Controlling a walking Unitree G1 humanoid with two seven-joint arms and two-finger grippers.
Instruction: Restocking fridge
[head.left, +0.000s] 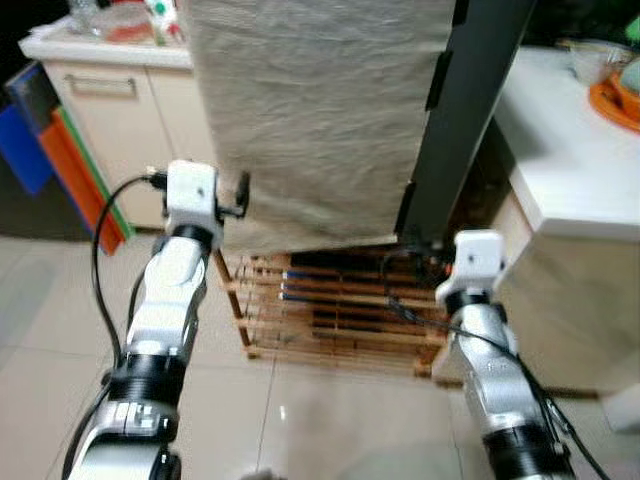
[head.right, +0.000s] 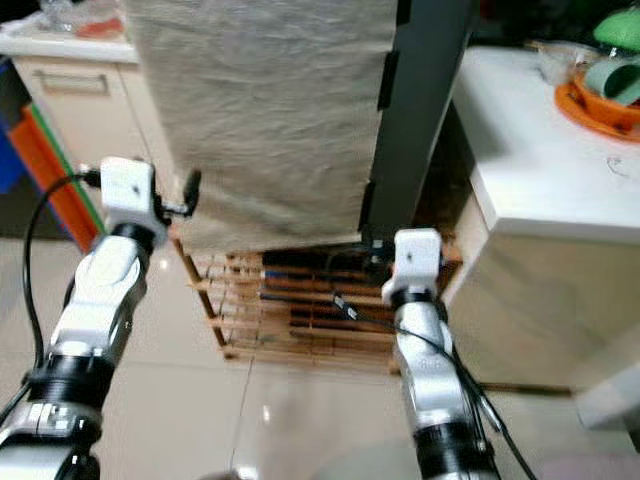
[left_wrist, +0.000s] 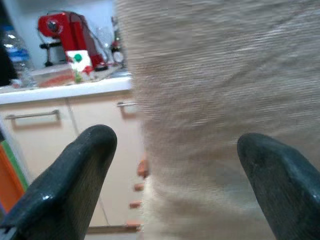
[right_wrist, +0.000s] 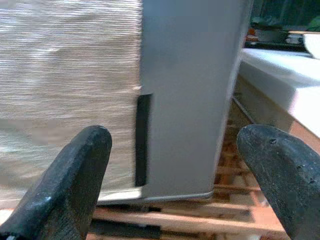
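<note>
The fridge (head.left: 320, 120) stands straight ahead, its front draped in a beige cloth, with a dark grey side panel (head.left: 470, 110) showing on the right. It rests on a wooden slatted pallet (head.left: 330, 320). My left gripper (left_wrist: 175, 150) is held up before the cloth's left edge, fingers wide apart and nothing between them. My right gripper (right_wrist: 177, 145) is open too, facing the fridge's lower right corner where cloth meets grey panel (right_wrist: 190, 100). Neither touches the fridge.
A white counter (head.left: 570, 170) with an orange dish (head.left: 615, 100) juts in on the right. On the left is a cream cabinet (head.left: 120, 110) with a red machine (left_wrist: 70, 35) on top. Blue and orange boards (head.left: 60, 170) lean beside it. Tiled floor (head.left: 300, 420) lies below.
</note>
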